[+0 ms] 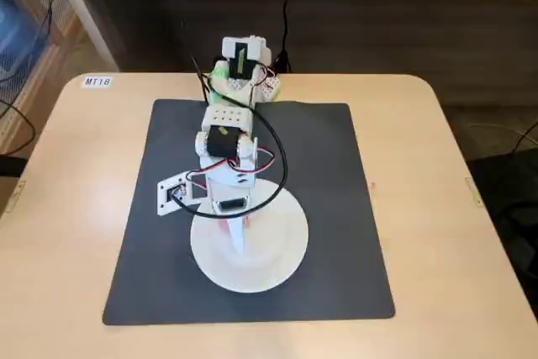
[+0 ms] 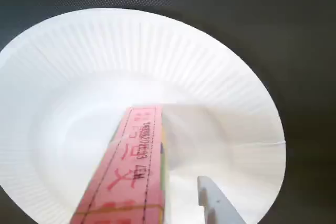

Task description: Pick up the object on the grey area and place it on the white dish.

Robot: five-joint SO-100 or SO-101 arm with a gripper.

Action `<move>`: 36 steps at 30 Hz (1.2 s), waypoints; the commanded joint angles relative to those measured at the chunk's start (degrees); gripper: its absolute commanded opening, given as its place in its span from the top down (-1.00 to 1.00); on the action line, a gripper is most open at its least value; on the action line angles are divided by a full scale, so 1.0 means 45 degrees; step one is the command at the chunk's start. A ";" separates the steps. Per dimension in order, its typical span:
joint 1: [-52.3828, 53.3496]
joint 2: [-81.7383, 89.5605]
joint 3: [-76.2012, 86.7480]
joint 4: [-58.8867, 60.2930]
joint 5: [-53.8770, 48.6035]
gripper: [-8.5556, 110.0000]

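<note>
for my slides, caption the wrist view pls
Pink rectangular box poised over the round white ribbed paper plate, which sits on a dark grey mat.

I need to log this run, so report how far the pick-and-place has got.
Done: the pink box is off the grey mat and carried over the white plate. In hand: the gripper hangs above the plate's middle with the box beside its finger; the grip itself is out of view. Left: lower the box onto the plate, release, withdraw.

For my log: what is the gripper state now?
Gripper: cannot be told if shut; the pink box sits against it above the white plate.
</note>
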 commanded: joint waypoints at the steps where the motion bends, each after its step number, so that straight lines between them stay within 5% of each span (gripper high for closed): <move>1: -0.0137 0.1445 0.0234 0.0098 0.0078 -0.02; 26: 0.0449 0.8477 0.5605 0.0098 0.0898 -0.15; 29: 0.0293 1.1289 0.5820 0.0098 0.1055 0.06; 34: 0.0078 1.6191 0.7227 -0.0664 0.1543 0.83; 36: 0.0059 1.7812 0.8555 -0.1504 0.2012 0.86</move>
